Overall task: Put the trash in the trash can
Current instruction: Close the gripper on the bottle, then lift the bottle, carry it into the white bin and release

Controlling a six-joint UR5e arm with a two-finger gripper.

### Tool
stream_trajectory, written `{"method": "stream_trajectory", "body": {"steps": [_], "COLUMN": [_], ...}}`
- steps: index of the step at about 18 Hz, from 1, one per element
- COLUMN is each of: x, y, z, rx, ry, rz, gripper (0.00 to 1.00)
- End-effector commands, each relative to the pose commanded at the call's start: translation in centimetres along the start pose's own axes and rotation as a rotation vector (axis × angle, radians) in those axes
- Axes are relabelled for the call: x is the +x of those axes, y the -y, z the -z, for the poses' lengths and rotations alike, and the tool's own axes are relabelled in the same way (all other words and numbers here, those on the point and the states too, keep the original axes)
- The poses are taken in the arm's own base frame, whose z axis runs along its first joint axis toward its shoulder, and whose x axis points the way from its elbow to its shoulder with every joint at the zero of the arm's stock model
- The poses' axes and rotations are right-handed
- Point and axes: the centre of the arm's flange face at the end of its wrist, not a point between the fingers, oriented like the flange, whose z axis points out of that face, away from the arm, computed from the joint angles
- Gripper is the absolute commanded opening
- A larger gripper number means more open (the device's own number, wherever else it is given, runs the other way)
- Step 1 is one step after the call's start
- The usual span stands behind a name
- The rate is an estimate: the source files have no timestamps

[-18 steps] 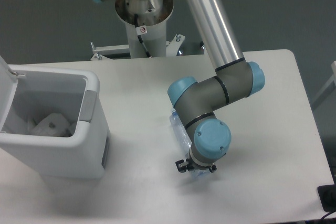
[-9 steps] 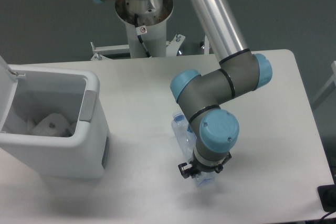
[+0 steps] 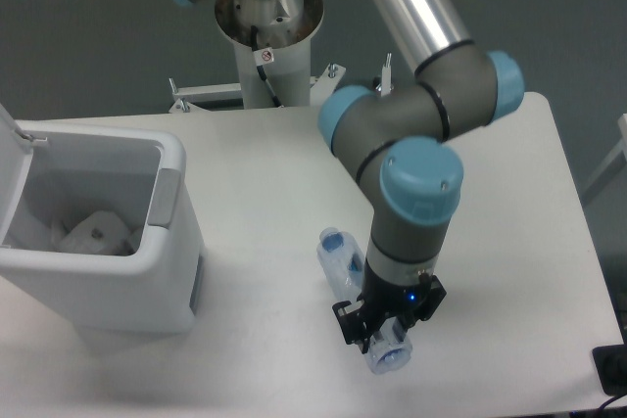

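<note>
The clear plastic bottle [image 3: 343,259] hangs slanted above the white table, its cap end to the upper left and its other end [image 3: 390,357] tipped up toward the camera. My gripper [image 3: 376,332] points down over the bottle's lower end and looks shut on it; the wrist hides most of the fingers. The crumpled white wrapper [image 3: 95,233] lies inside the trash can [image 3: 172,165], which stands at the table's left with its lid [image 3: 14,127] swung open. The gripper is well to the right of the can.
The arm's base pedestal [image 3: 265,36] stands behind the table's far edge. The elbow and forearm [image 3: 421,124] hang over the table's middle right. A dark object [image 3: 613,369] sits off the table's lower right corner.
The wrist has risen toward the camera and shifted down the frame. The bottle's lower end has come up with it, and the cap end has also moved down the frame.
</note>
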Motion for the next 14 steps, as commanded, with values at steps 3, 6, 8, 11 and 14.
{"method": "stream_trajectory", "body": {"steps": [3,6,8,11,14], "x": [2.7,4.1,4.8,6.0,7.4], "y": [1.0,1.8,2.1,2.6,2.5], "z": [5.5,8.6,10.0,12.7,14.4], "rx": [0.139,0.196,0.22,0.273,0.308], "ry": [-0.106,-0.179,-0.228,-0.29,-0.362], "rz": [-0.028,-0.052,-0.067,-0.095,-0.126], "gripper": [0.55,0.55,0.55,0.55,0.55]}}
